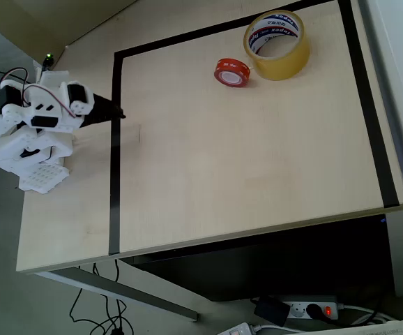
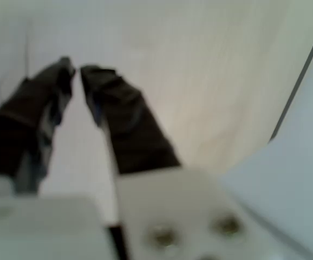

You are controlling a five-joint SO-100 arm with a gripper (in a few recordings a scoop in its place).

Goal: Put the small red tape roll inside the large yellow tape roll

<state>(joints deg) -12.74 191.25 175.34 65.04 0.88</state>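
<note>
**Gripper empty, both rolls far off ahead**

The black two-finger gripper (image 2: 75,70) on the white arm holds nothing; in the wrist view its tips sit almost together with a thin gap, over bare pale wood-grain tabletop (image 1: 243,160). In the overhead view the gripper (image 1: 118,114) sits over the black tape border line (image 1: 115,139). The small red tape roll (image 1: 231,72), a glossy ring lying flat with its hole up, lies well beyond the fingertips, up and to the right. The large translucent yellow tape roll (image 1: 277,44), with printed white core, sits just past it, nearly touching. Likely next step is a long reach toward the red roll.
</note>
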